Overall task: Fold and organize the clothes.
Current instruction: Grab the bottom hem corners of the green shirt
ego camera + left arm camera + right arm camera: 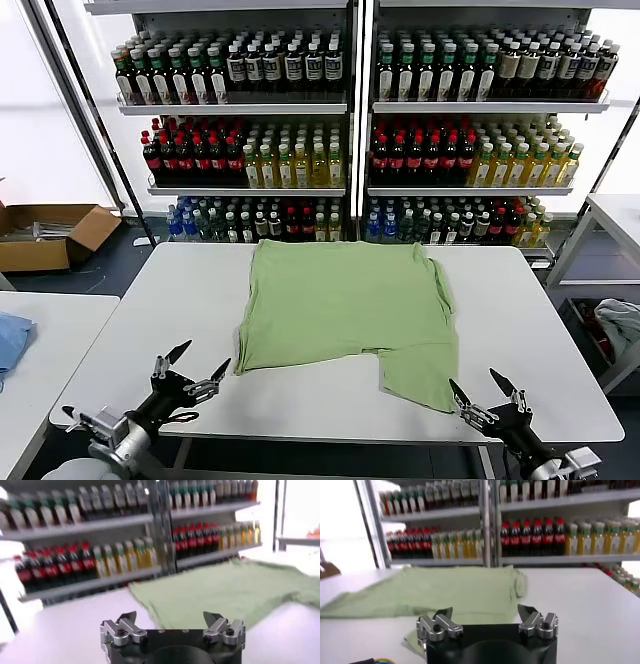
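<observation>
Left gripper (192,368) at lower left of the head view, jaws spread wide and grasping nothing, poised over bare tabletop just short of the shirt's near-left hem. Right gripper (487,392) at lower right, likewise spread and empty, close beside the flap of cloth that hangs lowest in the frame. Light green shirt (345,305) spread across the middle of the white table (150,320), apparently face down, no collar, buttons or print on show; one side already turned in or bunched along the right edge, leaving the lower right part jutting toward the camera past the rest of the hem. Same green cloth (235,592) in the right half of the left wrist view, beyond the open fingers (122,627); in the right wrist view, cloth (440,592) across the centre just ahead of the open fingers (532,620). Shelves of bottled drinks (330,150) across the upper frame; cardboard box (50,235) at far left.

Judged an opening stage of folding: neither arm yet on the fabric. Next move likely calls for lowering both sets of jaws onto the near edge, pinching a single layer cleanly, then carrying it over evenly so the soft cloth does not drag or wrinkle.
</observation>
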### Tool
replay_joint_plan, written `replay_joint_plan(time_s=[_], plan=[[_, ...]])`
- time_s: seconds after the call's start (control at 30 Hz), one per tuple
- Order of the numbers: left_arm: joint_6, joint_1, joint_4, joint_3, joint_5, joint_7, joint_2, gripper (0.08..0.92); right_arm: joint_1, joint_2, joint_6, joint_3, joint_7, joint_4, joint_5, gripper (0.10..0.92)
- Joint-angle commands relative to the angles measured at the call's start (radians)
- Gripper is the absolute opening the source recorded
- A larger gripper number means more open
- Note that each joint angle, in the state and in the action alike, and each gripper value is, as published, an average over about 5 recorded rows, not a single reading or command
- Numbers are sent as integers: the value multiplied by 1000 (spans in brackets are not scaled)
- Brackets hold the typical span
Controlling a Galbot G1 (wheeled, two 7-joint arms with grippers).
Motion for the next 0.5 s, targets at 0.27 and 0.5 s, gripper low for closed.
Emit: replay_joint_plan(time_s=[0.27,0.5], plan=[[202,-188,106,167,-72,-98,71,823,76,2,-151,-128,67,-16,-89,823],[212,-266,160,219,-96,-139,46,823,76,12,-164,-158,71,-28,-93,822]])
